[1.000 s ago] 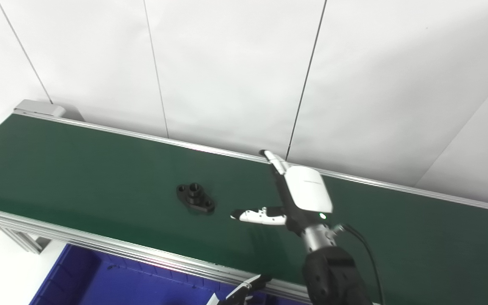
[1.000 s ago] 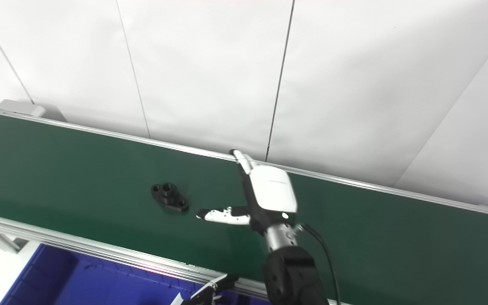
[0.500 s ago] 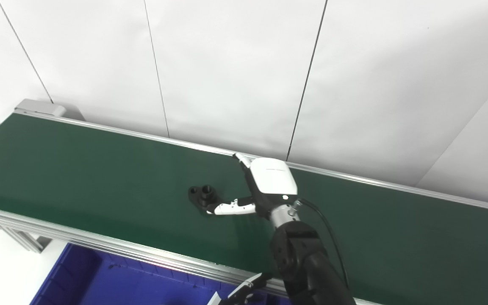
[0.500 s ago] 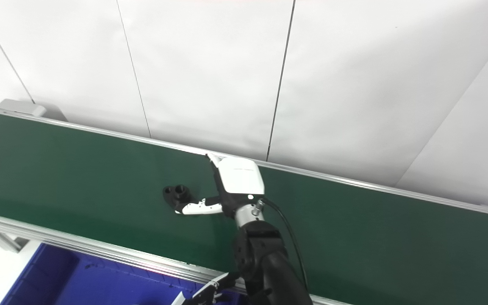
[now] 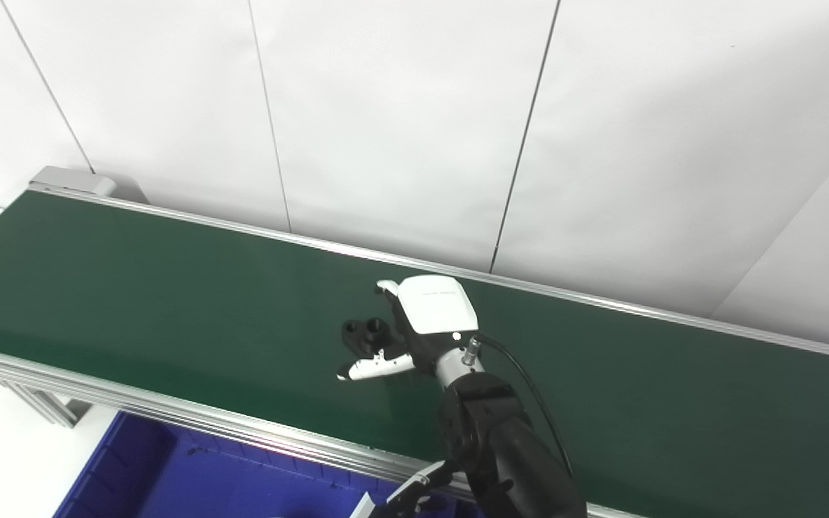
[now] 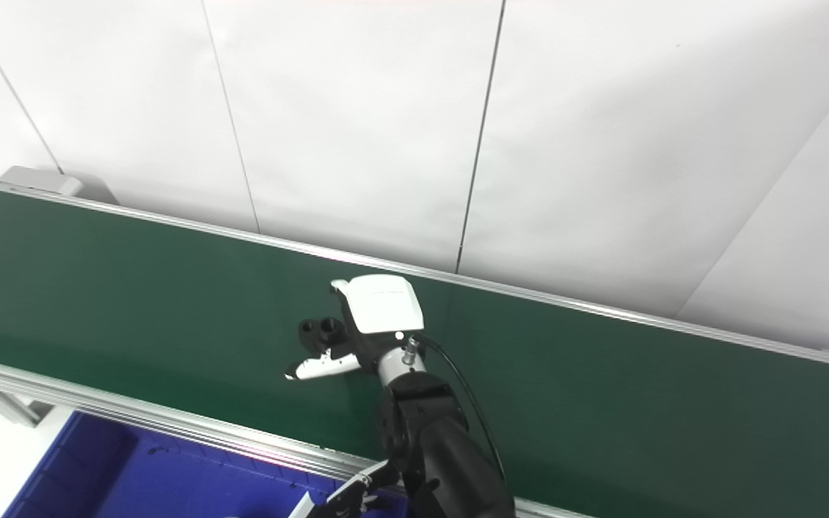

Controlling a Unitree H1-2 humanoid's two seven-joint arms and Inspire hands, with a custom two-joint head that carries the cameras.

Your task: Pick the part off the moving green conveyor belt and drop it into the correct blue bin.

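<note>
R robot hand (image 5: pixel 414 327) fingers curled, thumb out; L robot hand (image 5: pixel 404 496) low

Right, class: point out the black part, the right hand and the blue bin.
black part (image 5: pixel 362 332), left eye view, raised collar.
right hand (image 5: pixel 435 311), left eye view, white back shell.
blue bin (image 5: pixel 191 483), left eye view, inside floor.

No readable text, numbers or labels anywhere. The white back cover of the right hand (image 5: pixel 435 311) carries a faint grey mark, too small and blurred to read. Nothing printed on the belt (image 5: pixel 134 288), the wall panels (image 5: pixel 400 122) or the blue bin (image 5: pixel 170 482).
</note>
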